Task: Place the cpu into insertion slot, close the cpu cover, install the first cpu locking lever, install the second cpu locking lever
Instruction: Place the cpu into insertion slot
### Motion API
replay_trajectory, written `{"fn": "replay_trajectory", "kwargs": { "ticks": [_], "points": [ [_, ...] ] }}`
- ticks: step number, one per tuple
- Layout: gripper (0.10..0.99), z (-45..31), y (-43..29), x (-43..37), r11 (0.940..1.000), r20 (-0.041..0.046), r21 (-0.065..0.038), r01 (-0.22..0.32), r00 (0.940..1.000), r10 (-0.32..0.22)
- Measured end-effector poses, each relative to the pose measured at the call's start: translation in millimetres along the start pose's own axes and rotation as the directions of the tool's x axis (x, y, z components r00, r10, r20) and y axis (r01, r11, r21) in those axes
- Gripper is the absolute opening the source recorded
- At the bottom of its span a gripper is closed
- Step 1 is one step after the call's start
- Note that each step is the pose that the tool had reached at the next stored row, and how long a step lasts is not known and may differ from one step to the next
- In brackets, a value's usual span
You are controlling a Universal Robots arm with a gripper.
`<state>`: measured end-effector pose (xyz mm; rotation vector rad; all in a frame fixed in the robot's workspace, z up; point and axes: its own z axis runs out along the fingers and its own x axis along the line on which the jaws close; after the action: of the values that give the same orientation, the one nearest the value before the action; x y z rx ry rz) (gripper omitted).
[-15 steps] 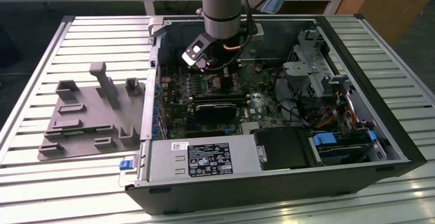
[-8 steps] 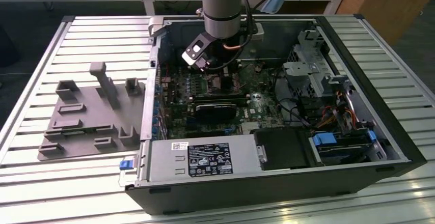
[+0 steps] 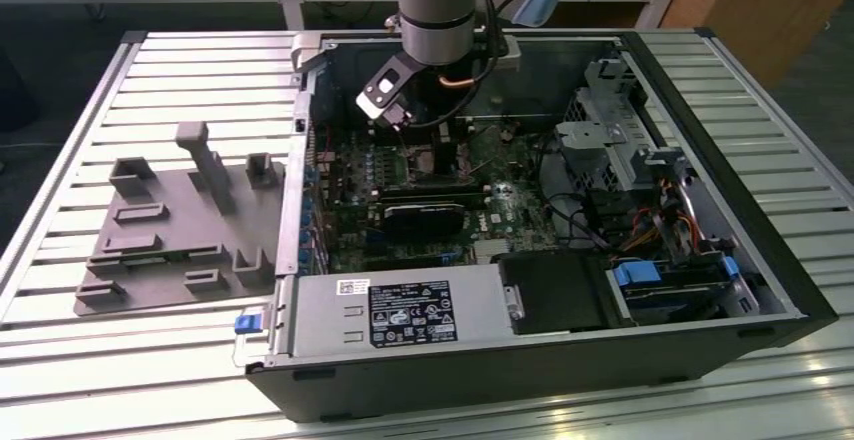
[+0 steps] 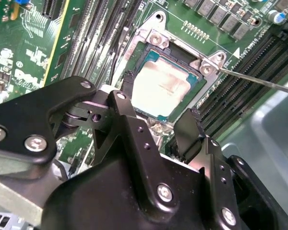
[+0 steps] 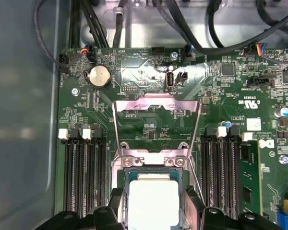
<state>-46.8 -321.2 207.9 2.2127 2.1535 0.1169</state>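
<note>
loc: robotics lab | evid: slatted alu bench (image 3: pixel 200 70), open PC case (image 3: pixel 534 370), grey jig (image 3: pixel 160 250)

The cpu (image 5: pixel 153 203) top is matt pale metal, the cpu cover (image 5: pixel 157 106) shiny bare metal, the pincer (image 4: pixel 159 103) matt black.

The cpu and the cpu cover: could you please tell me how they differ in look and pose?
The cpu is a solid, pale silver-grey square; the cpu cover is a thin metal frame with green board showing through its window. The cpu lies flat in the insertion slot; the cpu cover is swung open, away from it. Both are squarish and metallic.
</note>
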Motion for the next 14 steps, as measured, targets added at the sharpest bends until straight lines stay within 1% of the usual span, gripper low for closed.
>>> {"fn": "replay_trajectory", "kwargs": {
  "ticks": [1, 9, 10, 13, 14],
  "points": [
    [0.612, -1.0, 0.1, 0.0, 1.0, 0.0, 0.0, 0.0, 1.0, 0.0],
    [0.612, -1.0, 0.1, 0.1, 1.0, 0.0014, 0.0, 0.0, 1.0, 0.0],
    [0.592, -1.0, 0.1, 0.0, 1.0, 0.0015, 0.0, 0.0, 1.0, 0.0],
    [0.412, -1.0, 0.1, 0.1, 1.0, 0.002, 0.0, 0.0, 1.0, 0.0],
    [0.412, -1.0, 0.1, 0.0, 1.0, 0.0022, 0.0, 0.0, 1.0, 0.0]
  ]
}}
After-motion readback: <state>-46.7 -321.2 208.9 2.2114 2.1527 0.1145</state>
